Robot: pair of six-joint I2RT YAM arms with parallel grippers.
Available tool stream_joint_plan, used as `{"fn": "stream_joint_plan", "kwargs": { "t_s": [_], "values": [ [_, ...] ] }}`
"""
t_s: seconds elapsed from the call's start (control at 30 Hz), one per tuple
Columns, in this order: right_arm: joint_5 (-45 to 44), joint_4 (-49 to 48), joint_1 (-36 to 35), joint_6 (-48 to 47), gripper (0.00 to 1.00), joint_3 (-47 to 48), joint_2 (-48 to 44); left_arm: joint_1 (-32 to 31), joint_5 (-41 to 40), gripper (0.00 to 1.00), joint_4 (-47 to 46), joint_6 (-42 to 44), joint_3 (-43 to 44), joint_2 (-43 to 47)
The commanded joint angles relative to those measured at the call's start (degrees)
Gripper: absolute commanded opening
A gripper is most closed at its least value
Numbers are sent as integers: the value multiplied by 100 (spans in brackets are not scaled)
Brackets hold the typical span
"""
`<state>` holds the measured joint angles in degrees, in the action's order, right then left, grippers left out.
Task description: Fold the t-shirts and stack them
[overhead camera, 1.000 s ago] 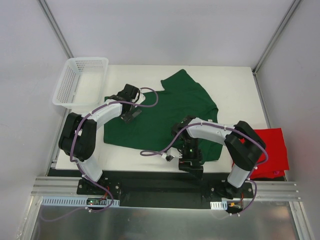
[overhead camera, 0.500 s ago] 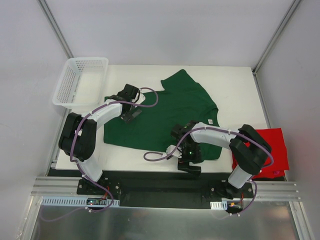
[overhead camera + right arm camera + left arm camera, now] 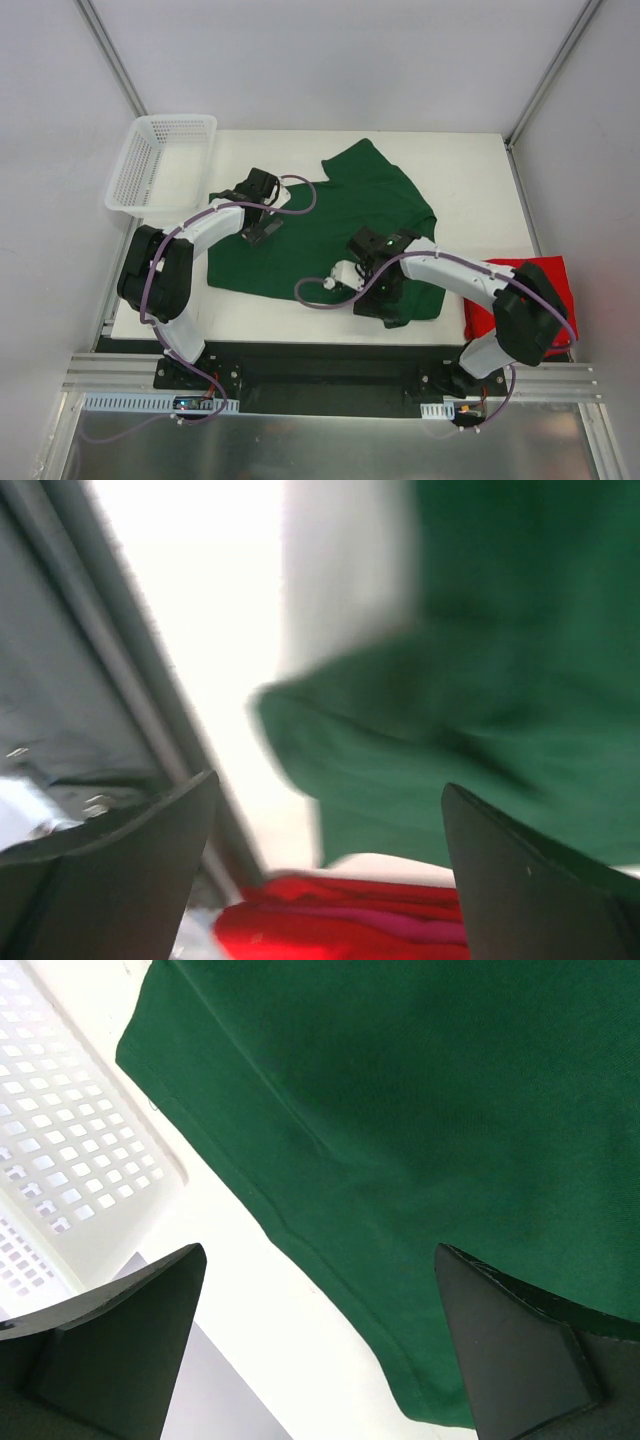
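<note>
Green shirt (image 3: 350, 190) in all views, basket (image 3: 60, 1150) at left wrist, red shirt (image 3: 330, 925) at right, jaws apart

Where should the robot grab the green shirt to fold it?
Probably the green shirt's left hem: that straight border lies flat on the white table, and the open left pincer hangs right above it. Come straight down and pinch the border; the middle is just flat cloth.
</note>
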<state>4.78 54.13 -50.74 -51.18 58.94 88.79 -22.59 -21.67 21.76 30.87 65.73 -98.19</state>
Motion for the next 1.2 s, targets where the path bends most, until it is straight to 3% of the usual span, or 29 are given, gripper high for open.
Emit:
{"fn": "stream_joint_plan", "kwargs": {
  "t_s": [0.0, 0.27, 0.47, 0.97, 1.17],
  "values": [
    [-943, -973, 720, 125, 96, 582, -459, -53, -127, 99, -23, -20, 106, -16],
    [-1628, -2493, 2067, 55, 96, 1207, 681, -53, -136, 99, -49, -46, 54, -7],
    [-2033, -3118, 2393, 90, 96, 1735, 1770, -53, -153, 99, -49, -20, -52, 160],
    [-3008, -3453, 2938, -384, 96, 3009, 3363, -53, -215, 99, -49, -37, -201, 292],
    [-3123, -3391, 3158, -472, 96, 3177, 3610, -53, -381, 99, -250, 208, 79, -172]
  ]
}}
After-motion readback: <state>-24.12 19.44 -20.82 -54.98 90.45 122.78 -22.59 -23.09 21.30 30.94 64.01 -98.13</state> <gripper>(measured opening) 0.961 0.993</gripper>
